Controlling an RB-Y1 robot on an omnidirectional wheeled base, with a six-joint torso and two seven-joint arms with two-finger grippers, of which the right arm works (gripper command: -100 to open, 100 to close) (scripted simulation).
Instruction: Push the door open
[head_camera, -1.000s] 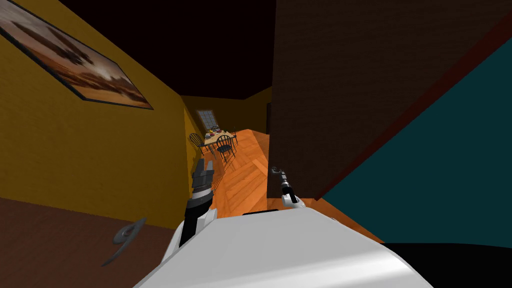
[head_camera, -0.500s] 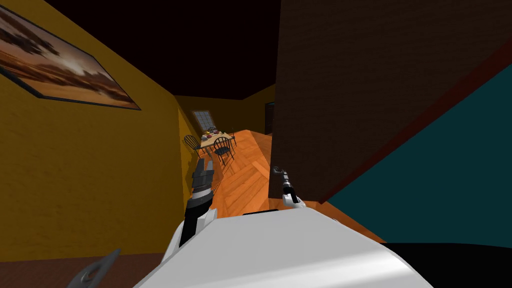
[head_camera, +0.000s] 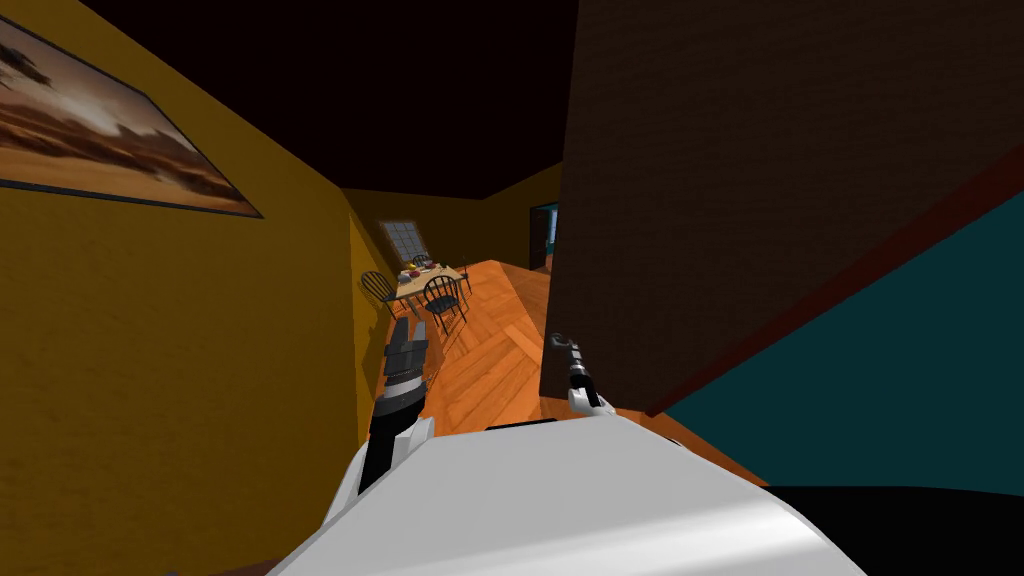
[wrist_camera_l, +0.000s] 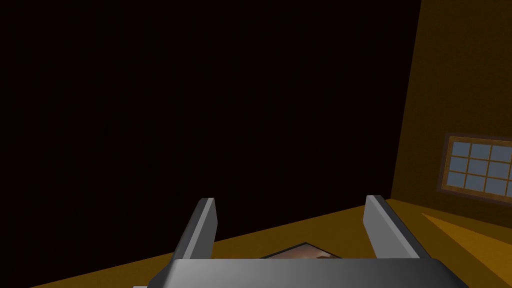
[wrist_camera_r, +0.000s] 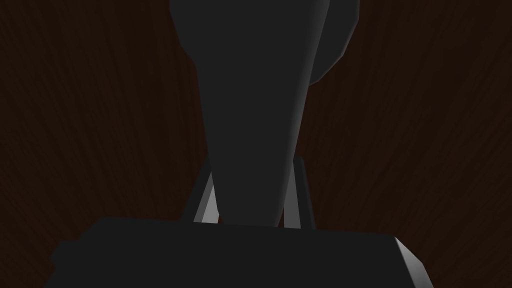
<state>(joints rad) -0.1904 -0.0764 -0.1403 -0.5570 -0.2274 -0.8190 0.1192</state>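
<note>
A dark brown door (head_camera: 760, 200) stands on my right, its free edge beside my right hand. My right gripper (head_camera: 570, 355) is at the door's dark grey lever handle (head_camera: 558, 342). In the right wrist view the handle (wrist_camera_r: 255, 115) runs up between the fingers of the right gripper (wrist_camera_r: 252, 167), which press its sides, with the door's face (wrist_camera_r: 425, 125) close behind. My left gripper (head_camera: 412, 328) is held forward beside the yellow wall, and its fingers (wrist_camera_l: 205, 220) stand open with nothing between them.
A yellow wall (head_camera: 200, 350) with a framed picture (head_camera: 90, 140) runs close on my left. An orange wood floor (head_camera: 490, 360) leads ahead to a table with chairs (head_camera: 425, 282) under a window (head_camera: 403, 238). A teal wall (head_camera: 900, 380) lies right of the door.
The whole head view has shifted: the picture and left wall slid leftward, and a brown panel with a lever left the lower left. The door's edge now sits farther right, showing more floor.
</note>
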